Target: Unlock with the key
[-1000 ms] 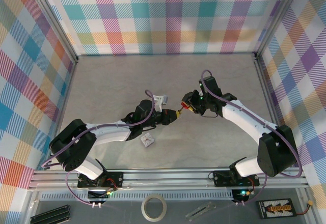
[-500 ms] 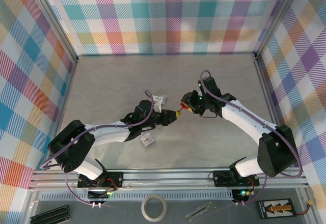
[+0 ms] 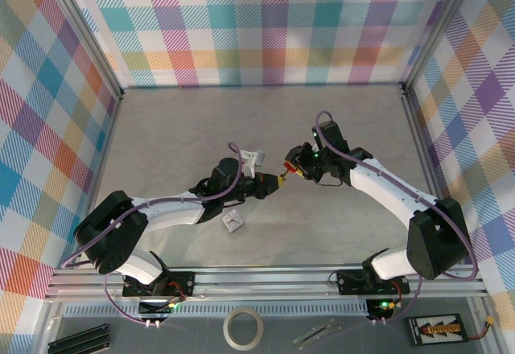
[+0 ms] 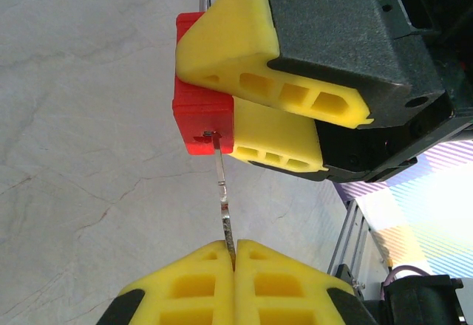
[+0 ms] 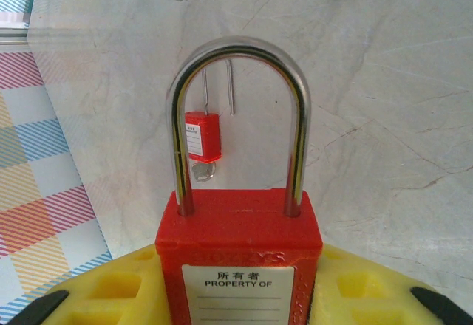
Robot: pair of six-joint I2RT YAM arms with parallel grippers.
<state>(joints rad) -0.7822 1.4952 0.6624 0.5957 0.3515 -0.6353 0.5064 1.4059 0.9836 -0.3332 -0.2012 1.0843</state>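
Key (image 4: 224,207) barely shifted; tip apparently inside padlock (image 4: 201,122).

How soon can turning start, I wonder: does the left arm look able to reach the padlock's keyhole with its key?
Likely yes: the left gripper is shut on the key, whose tip meets the underside of the padlock. The right gripper grips that padlock, and nothing lies between them.

Top camera, high behind the arm bases (image 3: 153,290), looks down on the whole desk (image 3: 177,129). Left wrist camera looks past its fingertips (image 4: 192,288) at the red padlock (image 4: 203,122), close up; right wrist camera peers over that padlock across the desk toward the plaid wall (image 5: 44,214).
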